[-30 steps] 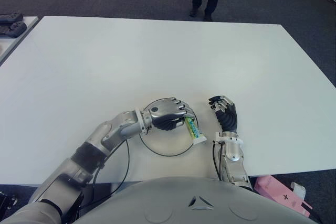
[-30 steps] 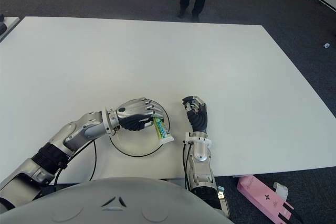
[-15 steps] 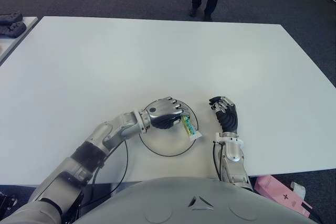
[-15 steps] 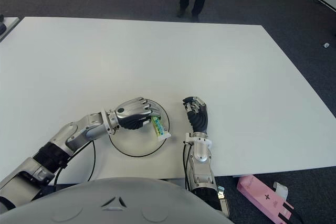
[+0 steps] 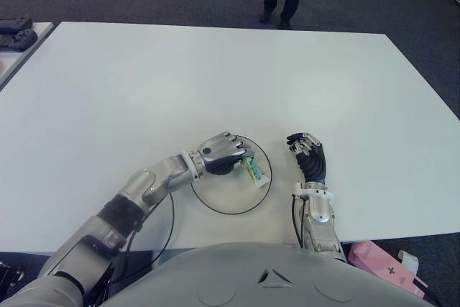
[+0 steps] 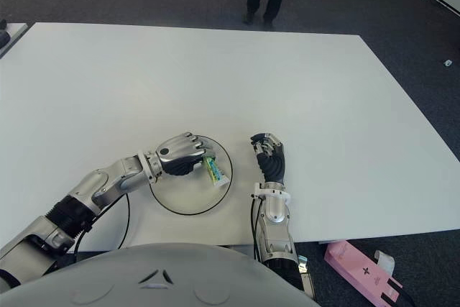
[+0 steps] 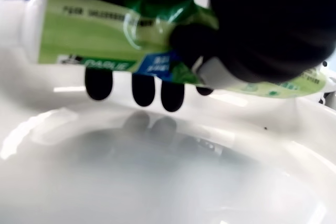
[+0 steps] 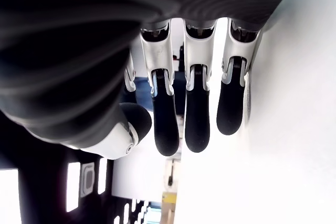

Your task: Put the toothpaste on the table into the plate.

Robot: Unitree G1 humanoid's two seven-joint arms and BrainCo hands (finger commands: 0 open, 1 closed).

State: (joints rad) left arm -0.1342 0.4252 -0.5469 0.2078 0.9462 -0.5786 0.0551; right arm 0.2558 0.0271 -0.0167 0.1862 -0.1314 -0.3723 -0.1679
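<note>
Glossy green plastic on the toothpaste tube (image 7: 121,45), held by matt black rubbery fingertips (image 7: 143,88) of the silvery metal left hand (image 5: 218,154), over a smooth shiny white plate (image 7: 157,182) on the matt white table (image 5: 215,70).

left hand (image 6: 180,157) clasping toothpaste (image 6: 214,171) over plate (image 6: 188,203), right hand (image 6: 269,157) beside

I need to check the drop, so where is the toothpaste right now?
The toothpaste is held in the left hand over the plate, near its right rim, just left of the idle right hand.
</note>
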